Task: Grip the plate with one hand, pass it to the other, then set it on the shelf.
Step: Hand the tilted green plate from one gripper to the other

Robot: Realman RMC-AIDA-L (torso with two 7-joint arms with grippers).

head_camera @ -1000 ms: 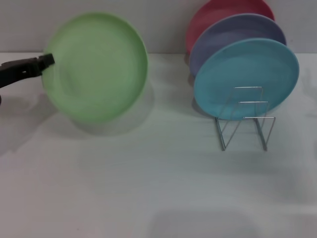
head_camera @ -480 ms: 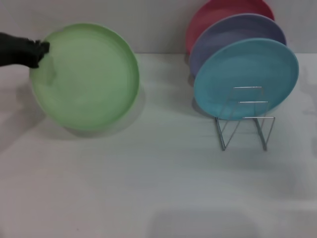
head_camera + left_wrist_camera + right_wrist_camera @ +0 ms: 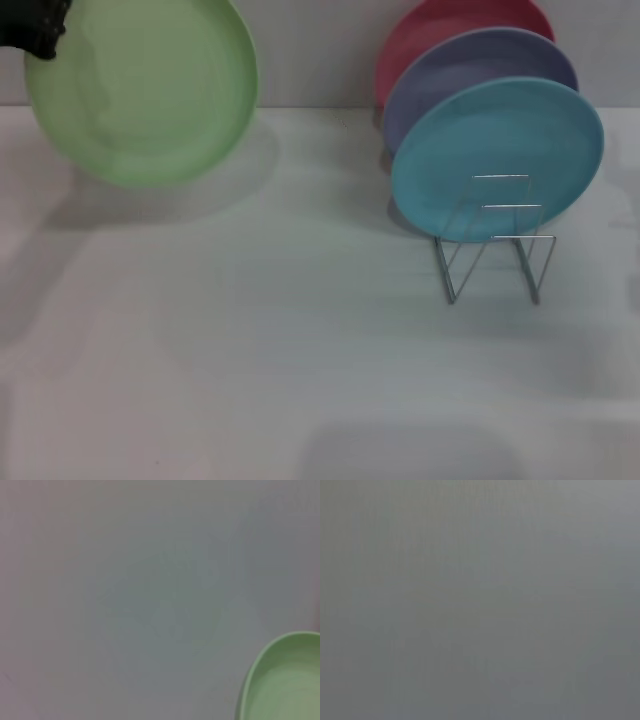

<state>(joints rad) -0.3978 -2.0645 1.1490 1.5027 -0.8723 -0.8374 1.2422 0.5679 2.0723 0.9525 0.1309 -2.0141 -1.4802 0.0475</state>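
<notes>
While the left end effector sits at the upper left corner of the head view, its dark fingers are clamped on the rim of the light green plate, gripping it at the plate's upper left edge. That plate is held up clear of the white desk, its face turned toward the camera and its shadow falling on the surface below and to the right of it. From the left wrist view only a curved piece of the green plate's rim shows at one corner, against plain pale surface. Well apart from it, on the right side of the desk, stands the shelf, a thin silver wire rack whose front loops are bare. Standing on edge in its rear slots are a turquoise plate in front, a lavender plate behind it, and a red plate at the back. The right end effector is out of sight in every view; its wrist camera shows only flat grey.
</notes>
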